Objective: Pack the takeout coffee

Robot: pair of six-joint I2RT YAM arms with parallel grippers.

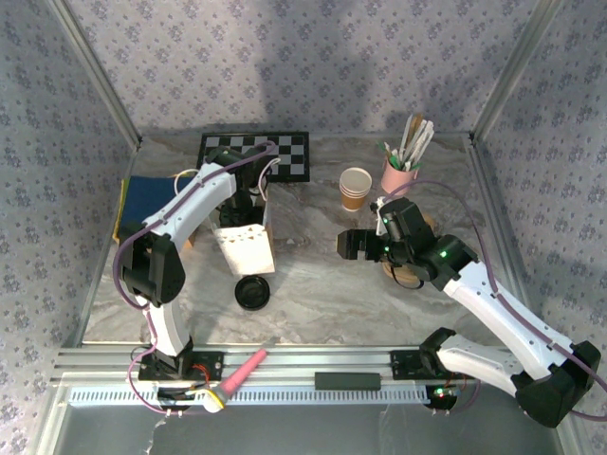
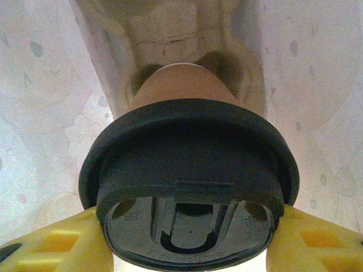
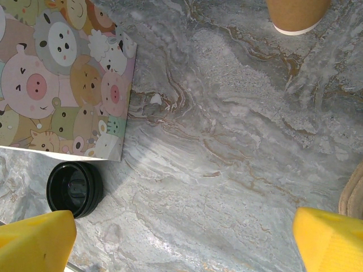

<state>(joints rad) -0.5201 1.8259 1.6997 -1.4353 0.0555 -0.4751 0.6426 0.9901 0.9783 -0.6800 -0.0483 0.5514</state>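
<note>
Left wrist view: the takeout coffee (image 2: 181, 85), a tan-brown paper cup capped with a black lid (image 2: 187, 147), is clamped at lid level between the yellow fingers (image 2: 51, 249) of the left hand (image 2: 187, 246). Its base is pointed down a pale-walled cavity, judged to be the inside of the cartoon-print paper bag (image 1: 245, 251). Bagging is the step in hand. Next, it seems, the cup must be seated squarely in the molded brown cup carrier inside the bag and the fingers parted without the thin walls being snagged.

In the top view the right hand (image 1: 349, 245) is held empty, fingers wide apart, near the bag. A second black lid (image 1: 253, 292) lies on the counter (image 1: 322, 303) just in front of the bag. A stack of cups (image 1: 356, 188) and a pink utensil holder (image 1: 402, 171) are set farther back, out of the way.
</note>
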